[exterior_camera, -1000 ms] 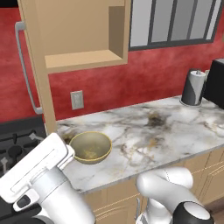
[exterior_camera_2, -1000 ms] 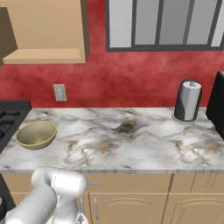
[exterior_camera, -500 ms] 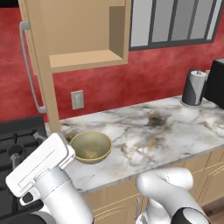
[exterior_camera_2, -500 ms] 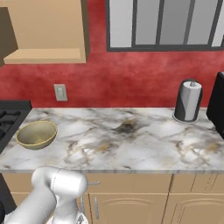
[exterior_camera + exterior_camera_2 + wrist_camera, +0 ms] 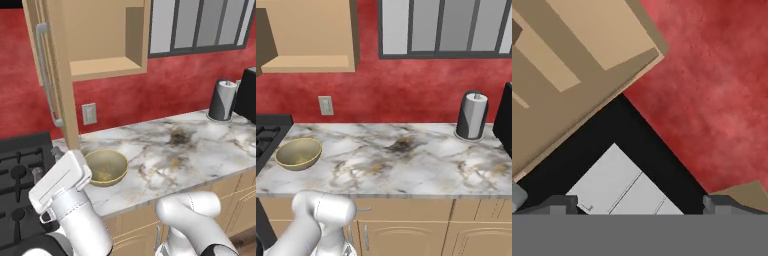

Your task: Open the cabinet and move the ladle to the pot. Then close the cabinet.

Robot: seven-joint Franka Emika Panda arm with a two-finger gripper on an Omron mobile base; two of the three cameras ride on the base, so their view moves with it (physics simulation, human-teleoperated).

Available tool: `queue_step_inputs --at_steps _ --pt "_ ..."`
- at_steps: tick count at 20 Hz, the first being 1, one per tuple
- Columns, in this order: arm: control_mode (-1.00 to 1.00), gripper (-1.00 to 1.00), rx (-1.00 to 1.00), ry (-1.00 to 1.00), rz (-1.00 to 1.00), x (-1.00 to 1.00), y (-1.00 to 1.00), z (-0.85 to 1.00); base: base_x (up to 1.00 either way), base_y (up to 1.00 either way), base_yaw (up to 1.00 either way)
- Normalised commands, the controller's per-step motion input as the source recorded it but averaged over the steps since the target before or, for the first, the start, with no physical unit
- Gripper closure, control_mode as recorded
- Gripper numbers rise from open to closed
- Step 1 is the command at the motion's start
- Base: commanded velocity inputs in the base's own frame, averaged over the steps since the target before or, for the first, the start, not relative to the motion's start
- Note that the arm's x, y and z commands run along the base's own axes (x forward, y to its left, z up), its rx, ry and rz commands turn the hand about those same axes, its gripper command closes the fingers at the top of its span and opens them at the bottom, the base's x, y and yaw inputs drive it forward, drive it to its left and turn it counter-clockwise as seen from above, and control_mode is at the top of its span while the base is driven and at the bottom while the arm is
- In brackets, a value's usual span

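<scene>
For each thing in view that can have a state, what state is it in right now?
cabinet: door swung open, lower shelf bare
claw: open, holding nothing
bowl: upright on the counter, looks empty
paper towel roll: standing upright on its holder

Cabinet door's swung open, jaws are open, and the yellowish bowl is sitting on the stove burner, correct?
Not quite. The yellowish bowl sits on the marble counter, just beside the stove, not on a burner; the left base view shows it. The cabinet door is open, and the gripper's jaws are open.
</scene>
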Motion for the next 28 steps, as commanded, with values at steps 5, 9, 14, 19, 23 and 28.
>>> queue_step_inputs --at_steps 5,9,14,19,23,28 --pt "-1.00 -1.00 0.11 0.00 -0.59 0.00 -0.18 0.51 0.00 0.00 0.00" --pt "-1.00 -1.00 0.15 0.00 -0.60 0.00 -0.26 0.65 0.00 0.00 0.00" --pt "-1.00 -1.00 0.19 0.00 -0.58 0.00 -0.27 0.78 0.00 0.00 0.00" --pt "-1.00 -1.00 0.21 0.00 -0.54 0.07 -0.24 0.87 0.00 0.00 0.00" --pt "-1.00 -1.00 0.18 0.00 -0.51 0.17 -0.27 0.83 0.00 0.00 0.00" --pt "-1.00 -1.00 0.19 0.01 -0.49 0.25 -0.31 0.75 0.00 0.00 0.00"
